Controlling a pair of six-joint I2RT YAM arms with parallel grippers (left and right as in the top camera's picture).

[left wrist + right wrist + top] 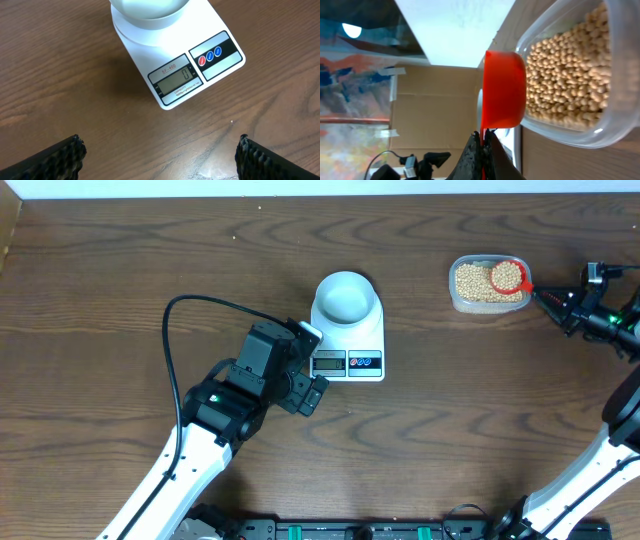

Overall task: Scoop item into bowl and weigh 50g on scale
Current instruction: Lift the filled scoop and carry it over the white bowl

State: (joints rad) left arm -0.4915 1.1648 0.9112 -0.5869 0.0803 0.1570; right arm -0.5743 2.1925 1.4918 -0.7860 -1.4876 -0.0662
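clear rounded plastic tub [453, 298] holds small tan beans [474, 283], red plastic scoop [508, 276] held above it | pale round bowl [345, 295] atop flat white scale [352, 348] | left gripper [312, 365] spread wide beside scale; right gripper [550, 299] clamps scoop handle

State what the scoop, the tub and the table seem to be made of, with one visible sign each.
Scoop: likely plastic, smooth even red with a soft sheen.
Tub: clear plastic, glossy; beans show through its wall.
Table: wood or wood-look laminate, dark brown grain, matt.
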